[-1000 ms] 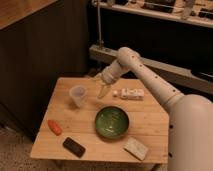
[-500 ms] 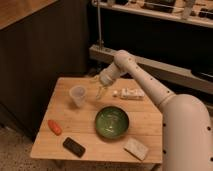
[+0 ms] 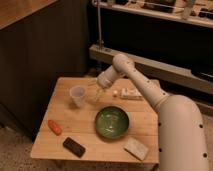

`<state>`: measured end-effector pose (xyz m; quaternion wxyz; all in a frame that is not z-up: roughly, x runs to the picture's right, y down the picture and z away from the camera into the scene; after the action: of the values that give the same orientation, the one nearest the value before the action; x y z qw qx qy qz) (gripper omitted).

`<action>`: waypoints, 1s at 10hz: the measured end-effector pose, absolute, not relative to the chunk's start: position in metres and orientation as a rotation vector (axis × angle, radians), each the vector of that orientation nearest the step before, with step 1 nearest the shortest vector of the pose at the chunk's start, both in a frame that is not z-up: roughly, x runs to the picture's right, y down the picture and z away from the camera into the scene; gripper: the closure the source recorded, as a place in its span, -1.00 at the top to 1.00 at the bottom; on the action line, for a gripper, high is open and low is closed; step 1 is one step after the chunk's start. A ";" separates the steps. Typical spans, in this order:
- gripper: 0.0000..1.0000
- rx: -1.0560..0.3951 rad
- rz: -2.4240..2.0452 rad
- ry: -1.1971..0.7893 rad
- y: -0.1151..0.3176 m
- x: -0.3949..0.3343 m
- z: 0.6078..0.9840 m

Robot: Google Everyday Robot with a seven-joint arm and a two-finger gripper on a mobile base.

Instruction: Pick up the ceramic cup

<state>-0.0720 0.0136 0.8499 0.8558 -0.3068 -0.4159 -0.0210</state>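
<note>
While the ceramic cup (image 3: 77, 96) stands upright on the left-rear part of the wooden table (image 3: 70, 131), the gripper (image 3: 96, 94) hangs just to its right, pointing down, wide or narrow I cannot tell, with the green bowl (image 3: 112, 122) in front of it.

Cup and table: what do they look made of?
Cup: pale whitish, smooth, slightly glossy walls; likely glazed ceramic, though plastic can't be ruled out. Table: light wood, matte, with faint plank lines. The gripper hangs just beside the cup.
</note>
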 end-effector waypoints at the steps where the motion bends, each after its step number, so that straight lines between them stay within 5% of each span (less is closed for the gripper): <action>1: 0.44 -0.646 -0.039 -0.883 0.016 -0.074 0.852; 10: 0.44 -0.557 -0.307 -0.962 0.012 -0.100 0.839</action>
<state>-0.1003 0.0123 0.8394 0.8383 -0.2635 -0.4547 -0.1450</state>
